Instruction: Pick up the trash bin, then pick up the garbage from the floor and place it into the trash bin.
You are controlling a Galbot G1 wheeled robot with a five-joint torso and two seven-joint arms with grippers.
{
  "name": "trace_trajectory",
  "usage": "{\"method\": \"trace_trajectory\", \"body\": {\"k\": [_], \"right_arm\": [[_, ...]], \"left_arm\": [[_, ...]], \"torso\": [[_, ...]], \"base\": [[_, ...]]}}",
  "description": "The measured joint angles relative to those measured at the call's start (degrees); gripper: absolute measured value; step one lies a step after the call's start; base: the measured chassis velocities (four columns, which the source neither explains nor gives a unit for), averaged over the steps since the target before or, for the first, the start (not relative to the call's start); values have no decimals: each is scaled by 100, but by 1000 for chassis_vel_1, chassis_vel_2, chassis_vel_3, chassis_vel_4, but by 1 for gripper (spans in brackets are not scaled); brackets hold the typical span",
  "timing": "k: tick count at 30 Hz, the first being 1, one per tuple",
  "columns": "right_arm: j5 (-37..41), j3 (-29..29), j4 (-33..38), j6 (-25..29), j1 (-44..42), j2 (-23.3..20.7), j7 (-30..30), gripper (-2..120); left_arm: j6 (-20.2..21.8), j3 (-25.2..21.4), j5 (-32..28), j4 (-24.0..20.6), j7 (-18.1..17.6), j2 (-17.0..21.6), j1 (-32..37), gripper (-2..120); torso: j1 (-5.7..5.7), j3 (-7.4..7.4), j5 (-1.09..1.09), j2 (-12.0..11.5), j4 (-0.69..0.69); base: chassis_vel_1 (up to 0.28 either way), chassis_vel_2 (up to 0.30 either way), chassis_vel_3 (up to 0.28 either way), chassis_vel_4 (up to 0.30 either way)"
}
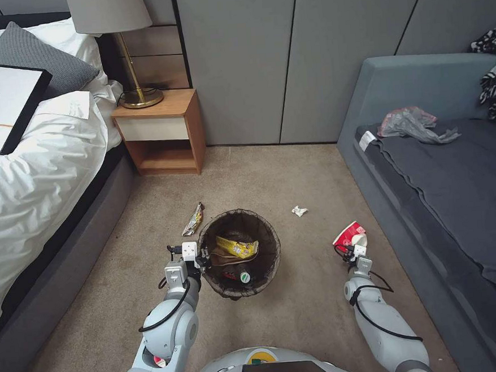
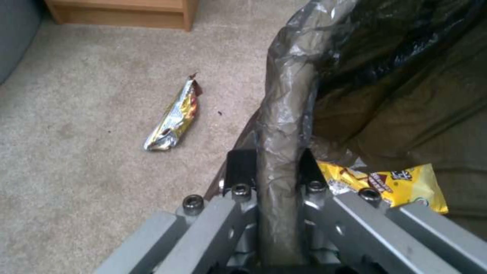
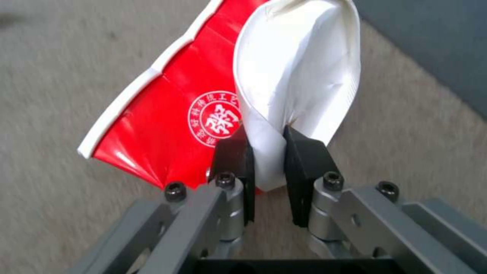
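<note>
While both arms are engaged, the scene reads as follows. A white-sheeted bed [image 1: 32, 178] flanks the robot's left, a grey upholstered sofa [image 1: 458, 194] its right, with beige carpet floor [image 1: 302, 312] between them and a wooden nightstand [image 1: 162, 135] against the far wall.

The small round trash bin lined with a dark bag [image 1: 267, 264] sits on the carpet directly ahead, already holding a yellow snack wrapper [image 1: 238, 247] and a clear bottle with a green cap [image 1: 244, 277]. The left gripper [image 2: 271, 167] has its jaws closed on the bin's bag-covered rim at the side nearer the bed. The right gripper [image 3: 266, 160] is low by the sofa base, jaws pinched on the white bottom rim of a crushed red-and-white paper cup [image 3: 228, 99].

Risks, as judged: the cup is held by its thin, creased bottom rim, so it may slip or tear free on the way across. The bin is gripped partly through slack liner, which could slide on the rim and let the bin tilt.

Litter remaining on the floor: a brown-and-silver foil wrapper [image 1: 193, 219] just beside the bin on the bed side, and a small white paper wad [image 1: 299, 210] beyond it toward the sofa. Nothing stands between cup and bin.
</note>
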Motion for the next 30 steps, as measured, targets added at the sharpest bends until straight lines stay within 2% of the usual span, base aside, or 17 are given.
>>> {"method": "trace_trajectory", "body": {"k": [3, 6, 11, 13, 19, 21, 23, 24, 28, 29, 30], "right_arm": [[-6, 20, 157, 39, -46, -1, 5, 13], [-2, 77, 757, 229, -251, -11, -14, 12], [12, 107, 1155, 374, -373, -16, -75, 12], [56, 146, 1708, 572, -520, -28, -202, 12], [70, 158, 1857, 626, -557, -31, -248, 12], [87, 193, 2219, 779, -657, -42, -387, 12], [112, 243, 3081, 1035, -903, -56, -717, 12], [112, 243, 3081, 1035, -903, -56, -717, 12], [119, 252, 4206, 1261, -1205, -75, -1226, 12], [119, 252, 4206, 1261, -1205, -75, -1226, 12], [118, 183, 4767, 1327, -1349, -86, -1473, 12]], "left_arm": [[0, 0, -1, -5, 0, 2, 4, 2], [2, 0, -1, -5, 0, 2, 3, 2], [3, 5, 0, 3, 0, 0, -1, 2], [5, 17, 0, 18, 0, -3, -6, 2], [7, 21, 0, 21, 1, -4, -8, 2], [9, 27, 0, 30, 0, -5, -13, 2], [18, 32, 1, 45, -2, -4, -19, 2], [18, 32, 1, 45, -2, -4, -19, 2], [23, 60, 1, 59, 2, -3, -15, 2], [23, 60, 1, 59, 2, -3, -15, 2], [24, 65, 2, 60, 3, -4, -15, 2]], "torso": [[0, 0, 0, 0, 0], [0, 0, -1, 0, -1], [0, 0, 1, 0, -2], [0, 0, -1, 0, -1], [0, 0, -2, 0, -1], [0, -1, -4, 0, 2], [0, 0, 2, 0, -1], [0, 0, 2, 0, -1], [0, 0, -1, 0, -2], [0, 0, -1, 0, -2], [0, -1, -1, 0, -1]], "base": [[0, 0, 0, 0], [0, 0, 0, 0], [0, 0, 0, 0], [0, 0, 0, 0], [0, 0, 0, 0], [0, 0, 0, 0], [0, 0, 0, 0], [0, 0, 0, 0], [0, 0, 0, 0], [0, 0, 0, 0], [0, 0, 0, 0]]}}
